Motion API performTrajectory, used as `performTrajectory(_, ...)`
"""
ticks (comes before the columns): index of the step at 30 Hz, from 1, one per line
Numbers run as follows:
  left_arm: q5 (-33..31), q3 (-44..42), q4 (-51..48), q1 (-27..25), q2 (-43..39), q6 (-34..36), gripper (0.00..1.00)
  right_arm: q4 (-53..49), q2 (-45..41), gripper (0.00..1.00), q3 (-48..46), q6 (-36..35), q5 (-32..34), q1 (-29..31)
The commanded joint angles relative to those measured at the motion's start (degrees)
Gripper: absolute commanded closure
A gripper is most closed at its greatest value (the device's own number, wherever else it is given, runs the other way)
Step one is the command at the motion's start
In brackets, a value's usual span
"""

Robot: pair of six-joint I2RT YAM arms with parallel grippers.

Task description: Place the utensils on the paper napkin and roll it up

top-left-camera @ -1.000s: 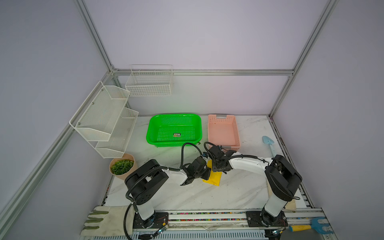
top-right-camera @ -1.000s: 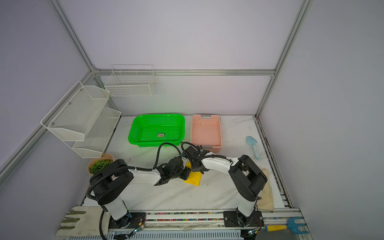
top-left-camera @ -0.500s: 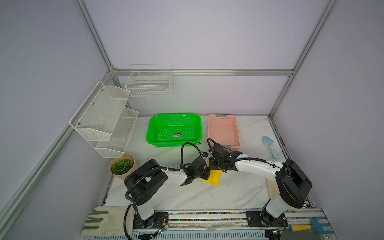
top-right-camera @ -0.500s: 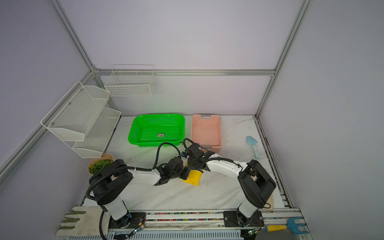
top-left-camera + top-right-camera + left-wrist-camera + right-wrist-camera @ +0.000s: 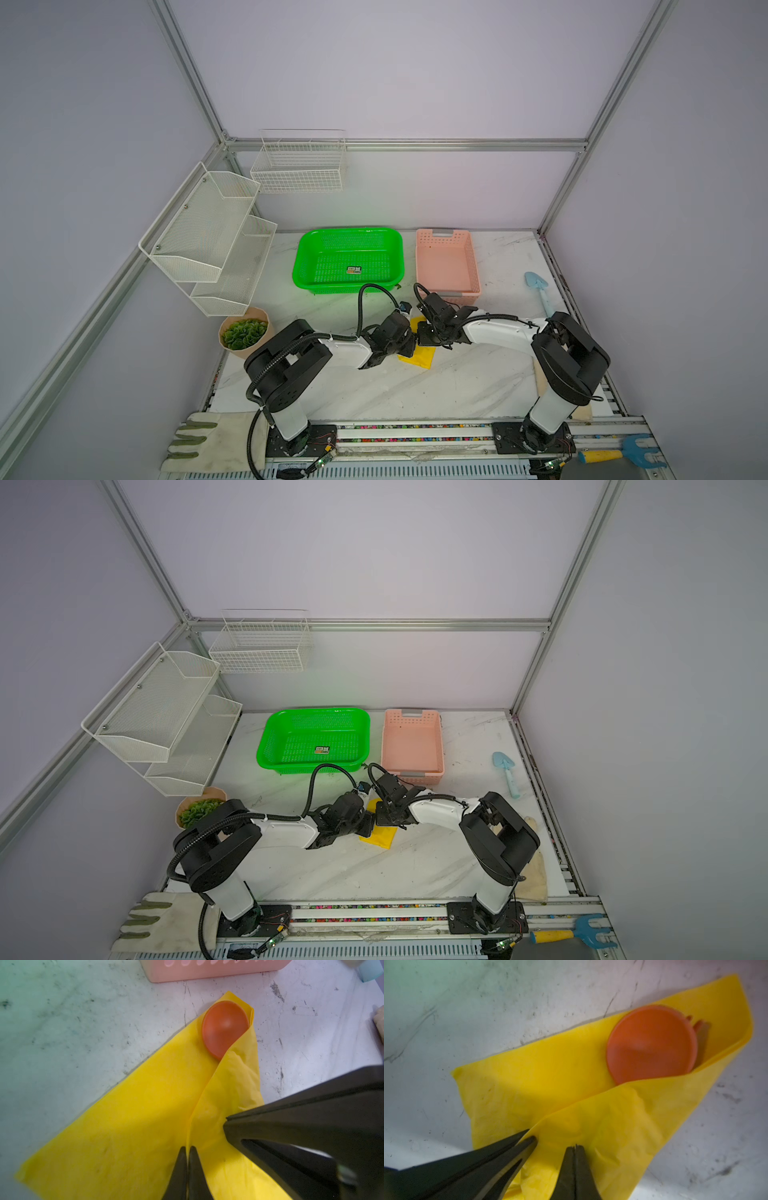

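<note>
The yellow paper napkin (image 5: 423, 358) (image 5: 380, 838) lies on the marble table in front of the baskets, with one side folded over as a flap (image 5: 232, 1084) (image 5: 623, 1118). Of the utensils, the orange spoon's bowl (image 5: 225, 1028) (image 5: 652, 1045) sticks out of the fold, and fork tines (image 5: 697, 1024) peek out behind it; the knife is hidden. My left gripper (image 5: 188, 1148) (image 5: 410, 347) is shut on the flap's edge. My right gripper (image 5: 574, 1146) (image 5: 419, 338) is shut right beside it, with its tips against the flap. I cannot see any paper between its fingers.
A green basket (image 5: 305, 257) and a pink basket (image 5: 420, 266) stand just behind the napkin. A light-blue trowel (image 5: 538, 286) lies at the right and a potted plant (image 5: 245, 334) at the left. Wire shelves (image 5: 208, 232) hang at the left. Gloves (image 5: 208, 440) and a rake (image 5: 615, 453) lie by the front rail.
My right gripper has closed from partly open to shut over the flap. The right arm's elbow swung outward and came back. The left arm has moved slightly to the left, drawing the napkin with it.
</note>
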Motion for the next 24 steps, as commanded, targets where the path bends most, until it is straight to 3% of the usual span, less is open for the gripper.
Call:
performTrajectory(1, 1.2, -0.3, -1.2, -0.7, -1.4, 0.1, 1.0, 1.6, 3.0, 1.0, -1.8, -0.3, -0.1, 0.1)
performTrajectory(5, 1.0, -0.3, -1.8, -0.7, -3.0, -0.2, 0.97, 1.6, 3.5, 1.0, -2.2, -0.2, -0.1, 0.1)
performTrajectory(9, -2.2, -0.2, -5.6, -0.1, -8.4, -1.3, 0.75, 1.7, 3.1, 1.0, -2.6, -0.5, -0.3, 0.0)
performTrajectory(15, -9.2, -1.7, -11.6, 2.4, -16.3, -2.7, 0.56, 1.9, 3.2, 1.0, -2.9, -0.8, -0.9, 0.0)
performTrajectory(20, -10.8, -3.2, -16.2, 7.2, -16.5, -6.3, 0.48, 1.7, 2.8, 1.0, -3.0, -1.0, -1.2, 0.0)
performTrajectory(24, -8.6, -3.4, -16.6, 10.4, -13.3, -7.4, 0.46, 1.7, 2.3, 1.0, -3.1, -1.3, -1.5, 0.0)
